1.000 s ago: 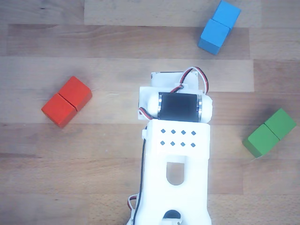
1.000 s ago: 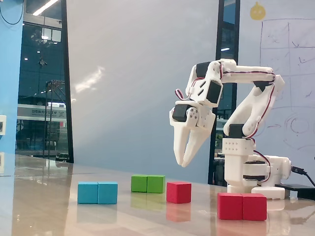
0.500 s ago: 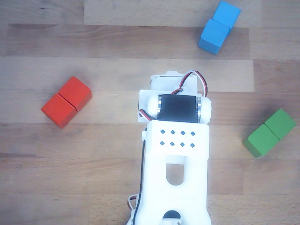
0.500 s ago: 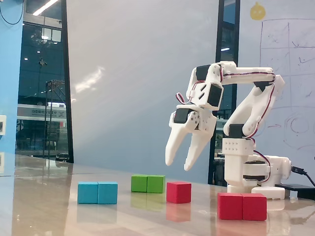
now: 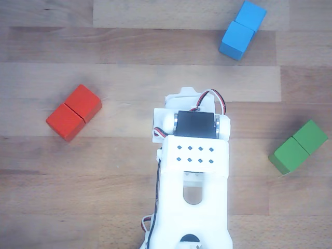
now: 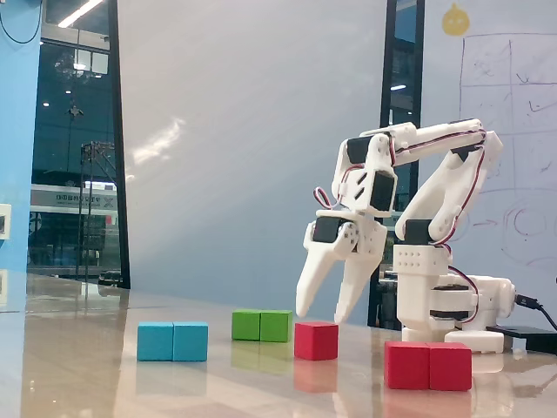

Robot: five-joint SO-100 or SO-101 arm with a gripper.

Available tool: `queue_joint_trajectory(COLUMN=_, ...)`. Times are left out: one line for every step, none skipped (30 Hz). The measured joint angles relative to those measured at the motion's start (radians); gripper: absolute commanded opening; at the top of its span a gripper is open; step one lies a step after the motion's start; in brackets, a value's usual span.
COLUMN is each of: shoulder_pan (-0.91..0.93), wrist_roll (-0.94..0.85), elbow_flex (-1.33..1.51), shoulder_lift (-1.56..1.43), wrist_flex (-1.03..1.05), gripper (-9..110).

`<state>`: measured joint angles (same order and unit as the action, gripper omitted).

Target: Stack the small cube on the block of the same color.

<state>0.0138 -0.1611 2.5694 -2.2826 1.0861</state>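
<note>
In the fixed view the small cube (image 6: 316,340), plain red, rests on the table. My gripper (image 6: 322,313) hangs open just above it, one white finger on each side of the cube's top. The block of the same color (image 6: 428,365), a red oblong with a seam across its middle, lies to the right and nearer the camera. In the other view that red block (image 5: 73,112) lies at the left. The white arm (image 5: 193,171) hides the small cube and the fingertips there.
A blue oblong block (image 6: 172,341) lies at the left and a green one (image 6: 261,325) sits behind the cube. From above, the blue block (image 5: 242,29) is top right and the green block (image 5: 299,147) at right. The arm's base (image 6: 444,305) stands at the right.
The gripper went from nearly shut to open and came down from well above the table to just over the small cube. The blocks have not moved.
</note>
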Motion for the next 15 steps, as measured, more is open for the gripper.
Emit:
queue_joint_trajectory(shoulder_pan=0.000, wrist_roll=-0.006, elbow_flex=0.011, shoulder_lift=0.000, wrist_flex=-0.012, gripper=24)
queue_joint_trajectory(shoulder_pan=0.000, wrist_roll=-0.011, elbow_flex=0.018, shoulder_lift=0.002, wrist_flex=-0.023, gripper=24)
queue_joint_trajectory(shoulder_pan=0.000, wrist_roll=-0.014, elbow_flex=0.026, shoulder_lift=0.002, wrist_flex=-0.034, gripper=24)
queue_joint_trajectory(shoulder_pan=0.000, wrist_roll=-0.020, elbow_flex=0.035, shoulder_lift=0.002, wrist_flex=-0.044, gripper=24)
queue_joint_trajectory(shoulder_pan=0.000, wrist_roll=-0.021, elbow_flex=0.043, shoulder_lift=0.002, wrist_flex=-0.054, gripper=24)
queue_joint_trajectory(shoulder_pan=0.000, wrist_roll=-0.025, elbow_flex=0.048, shoulder_lift=0.002, wrist_flex=-0.063, gripper=24)
queue_joint_trajectory(shoulder_pan=0.000, wrist_roll=-0.026, elbow_flex=0.052, shoulder_lift=0.002, wrist_flex=-0.071, gripper=24)
queue_joint_trajectory(shoulder_pan=0.000, wrist_roll=-0.028, elbow_flex=0.055, shoulder_lift=0.002, wrist_flex=-0.077, gripper=24)
queue_joint_trajectory(shoulder_pan=0.000, wrist_roll=-0.028, elbow_flex=0.057, shoulder_lift=0.003, wrist_flex=-0.083, gripper=24)
queue_joint_trajectory(shoulder_pan=0.000, wrist_roll=-0.029, elbow_flex=0.058, shoulder_lift=0.008, wrist_flex=-0.087, gripper=24)
queue_joint_trajectory(shoulder_pan=0.000, wrist_roll=-0.029, elbow_flex=0.060, shoulder_lift=0.014, wrist_flex=-0.092, gripper=24)
queue_joint_trajectory(shoulder_pan=0.000, wrist_roll=-0.029, elbow_flex=0.060, shoulder_lift=0.021, wrist_flex=-0.097, gripper=24)
queue_joint_trajectory(shoulder_pan=0.000, wrist_roll=-0.029, elbow_flex=0.060, shoulder_lift=0.031, wrist_flex=-0.100, gripper=24)
queue_joint_trajectory(shoulder_pan=0.000, wrist_roll=-0.029, elbow_flex=0.060, shoulder_lift=0.043, wrist_flex=-0.106, gripper=24)
queue_joint_trajectory(shoulder_pan=0.002, wrist_roll=-0.029, elbow_flex=0.060, shoulder_lift=0.054, wrist_flex=-0.112, gripper=24)
